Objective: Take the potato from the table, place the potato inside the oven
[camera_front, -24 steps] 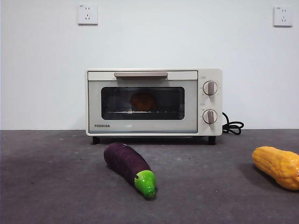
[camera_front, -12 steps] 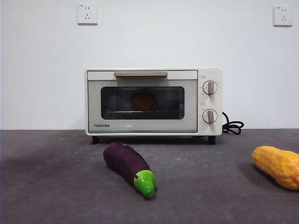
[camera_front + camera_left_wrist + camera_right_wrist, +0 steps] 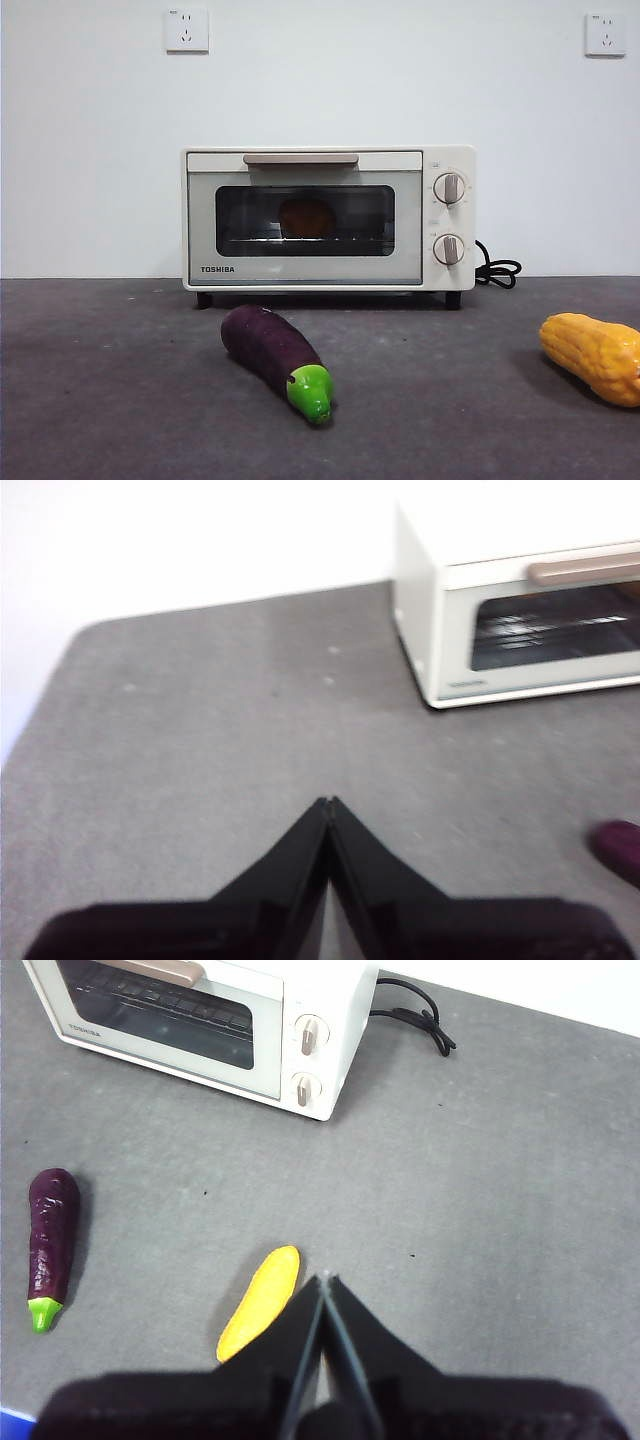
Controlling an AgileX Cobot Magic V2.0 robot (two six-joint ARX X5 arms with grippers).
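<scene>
The potato point(image 3: 306, 217) is showing only dimly through the oven point(image 3: 328, 218) door glass; the yellow vegetable point(image 3: 594, 357) is running off-frame.

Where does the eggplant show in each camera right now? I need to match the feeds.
Front view: eggplant on the table, before the oven.
Left wrist view: only its purple end at the frame's edge.
Right wrist view: whole, beside the yellow vegetable.
Shared landmark: the oven.

oven point(image 3: 328, 218) cream-white, beige handle bar point(image 3: 301, 159), dark glass window, black cord point(image 3: 497, 270); potato point(image 3: 306, 217) brown-orange behind glass; table point(image 3: 120, 400) dark grey, mottled; eggplant point(image 3: 277, 350) deep purple with bright green tip; bumpy vegetable point(image 3: 594, 356) yellow-orange; wall point(image 3: 320, 80) white; fingers point(image 3: 327, 820) black
</scene>
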